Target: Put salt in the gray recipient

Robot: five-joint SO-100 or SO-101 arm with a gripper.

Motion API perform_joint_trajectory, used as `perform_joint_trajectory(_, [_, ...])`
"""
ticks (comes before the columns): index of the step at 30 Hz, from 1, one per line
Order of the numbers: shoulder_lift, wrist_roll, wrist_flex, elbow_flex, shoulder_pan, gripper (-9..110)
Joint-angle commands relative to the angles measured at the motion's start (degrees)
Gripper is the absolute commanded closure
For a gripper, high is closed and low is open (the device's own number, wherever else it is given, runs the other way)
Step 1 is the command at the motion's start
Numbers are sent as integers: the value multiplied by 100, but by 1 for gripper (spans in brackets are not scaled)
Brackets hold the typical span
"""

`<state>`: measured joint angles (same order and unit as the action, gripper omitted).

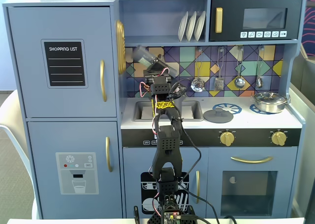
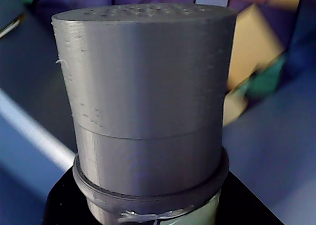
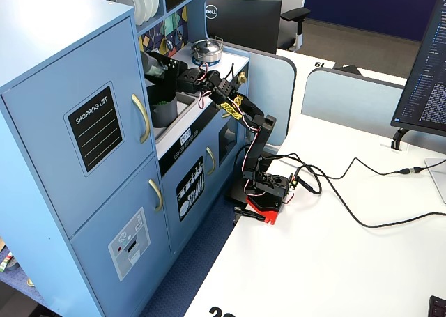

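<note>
Pincer (image 1: 150, 61) clamped on the salt (image 2: 145, 101), shaker held tilted up-left over the sink area in a fixed view; wrist view is filled by its gray perforated top and body, pincer base black at the bottom edge. Salt (image 1: 142, 55) reads blurred against the coloured tile backsplash (image 1: 246, 61). In a fixed view from the side, the gray recipient (image 3: 164, 111) sits in the sink (image 3: 182, 102) directly under the pincer (image 3: 155, 65), partly hidden by the fridge door. Flat gray lid (image 1: 219, 115) lies on the counter just right of the sink, shiny silver pan (image 1: 269, 102) on the far right burner. Toy kitchen (image 1: 64, 135) is pale blue, gold handles. Arm base (image 3: 265, 191) sits on a white desk (image 3: 334, 261) with cables; office chairs and a monitor behind.
</note>
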<state>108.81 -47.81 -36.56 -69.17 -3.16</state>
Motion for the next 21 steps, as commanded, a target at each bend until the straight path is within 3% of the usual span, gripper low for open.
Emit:
perform_joint_trajectory(1, [-18, -571, 360, 475, -220, 101])
perform_joint_trajectory(4, [-114, -940, 202, 510, -220, 101])
perform_joint_trajectory(8, [-756, -1696, -1688, 1740, 9, 101])
perform_joint_trajectory(11, [-923, -1775, -2127, 1863, 62, 101])
perform_joint_trajectory(14, [-773, -1670, -1564, 1503, -9, 101])
perform_joint_trajectory(18, [-237, -1160, 545, 281, -193, 101])
perform_joint_trajectory(21, [-272, -1072, 642, 334, -264, 101])
